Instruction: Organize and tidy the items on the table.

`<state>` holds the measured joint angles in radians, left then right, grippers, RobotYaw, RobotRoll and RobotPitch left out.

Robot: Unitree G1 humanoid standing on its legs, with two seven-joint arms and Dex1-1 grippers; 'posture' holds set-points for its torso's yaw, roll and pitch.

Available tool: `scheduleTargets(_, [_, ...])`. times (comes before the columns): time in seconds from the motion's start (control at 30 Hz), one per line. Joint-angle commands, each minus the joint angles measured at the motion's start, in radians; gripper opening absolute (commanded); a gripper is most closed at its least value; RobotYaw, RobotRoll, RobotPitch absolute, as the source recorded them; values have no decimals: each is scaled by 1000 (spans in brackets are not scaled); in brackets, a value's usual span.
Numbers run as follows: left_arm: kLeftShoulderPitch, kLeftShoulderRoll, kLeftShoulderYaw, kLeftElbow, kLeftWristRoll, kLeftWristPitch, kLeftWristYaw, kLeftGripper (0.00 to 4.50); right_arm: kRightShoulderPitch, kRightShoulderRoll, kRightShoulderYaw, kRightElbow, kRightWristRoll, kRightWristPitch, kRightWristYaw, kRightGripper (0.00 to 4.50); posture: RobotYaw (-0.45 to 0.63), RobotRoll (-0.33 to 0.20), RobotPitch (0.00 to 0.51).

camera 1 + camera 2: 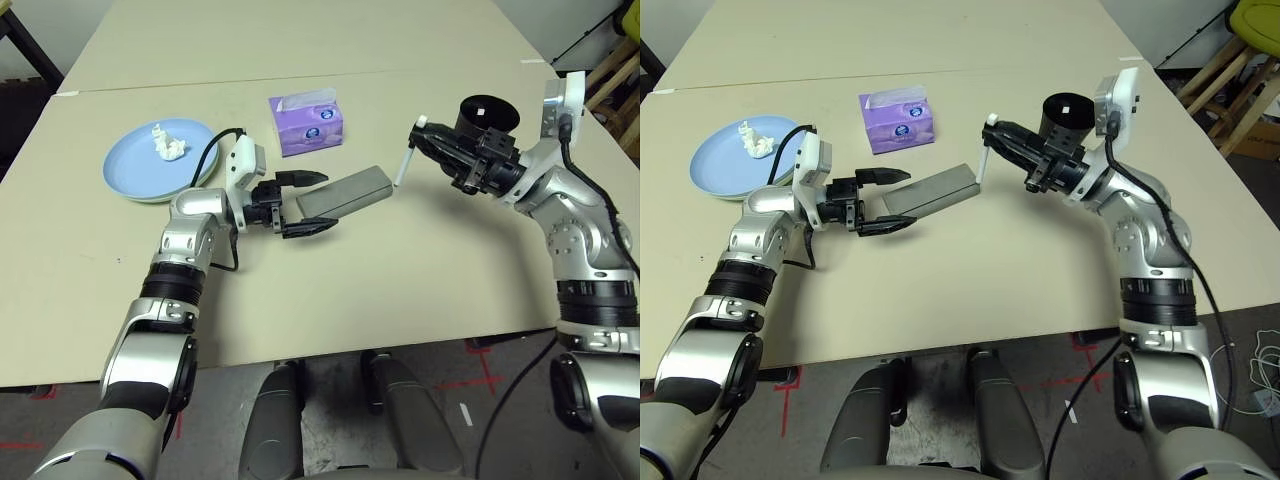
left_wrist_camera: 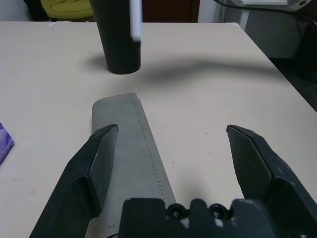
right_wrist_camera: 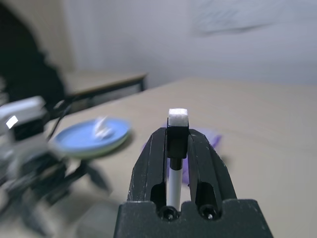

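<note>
Left eye view, operator: your right gripper pinches the white pen aloft near the black cup; your left gripper gapes around the grey case on the table. Tissue wad sits on the stacked plates; pen and case remain unstowed.

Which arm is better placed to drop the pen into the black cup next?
Right. Its gripper already holds the white pen, and the black cup stands right beside it.
</note>
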<state>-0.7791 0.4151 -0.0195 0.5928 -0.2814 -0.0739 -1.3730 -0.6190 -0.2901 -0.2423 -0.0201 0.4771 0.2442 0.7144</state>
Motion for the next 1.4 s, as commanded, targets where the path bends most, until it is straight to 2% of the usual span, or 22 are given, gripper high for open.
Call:
scheduleTargets(0.03, [18, -6, -13, -17, 0, -9, -1, 4500, -4, 26, -41, -29, -64, -121, -152, 426, 20, 0, 208])
scheduleTargets(0.3, [20, -8, -14, -15, 4, -16, 7, 4500, -17, 2, -41, 29, -224, -213, -394, 426, 23, 0, 211])
scheduleTargets(0.43, [29, -7, -14, -23, 1, -14, 9, 4500, -9, 22, -26, 25, -274, -189, -490, 426, 24, 0, 212])
scheduleTargets(0.57, [30, -6, -14, -25, 2, -12, 11, 4500, -10, 37, -19, 17, -295, -171, -554, 426, 28, 0, 211])
scheduleTargets(0.73, [31, -5, -14, -26, 2, -12, 13, 4500, -9, 42, -26, 13, -301, -63, -639, 426, 26, 0, 212])
scheduleTargets(1.17, [31, -5, -15, -26, 1, -5, 16, 4500, -30, 31, -34, 8, -290, 135, -723, 426, 28, 0, 214])
scheduleTargets(1.4, [35, -8, -17, -33, -1, 3, 15, 4500, -17, 26, -14, -17, -285, 160, -714, 3009, 27, 0, 216])
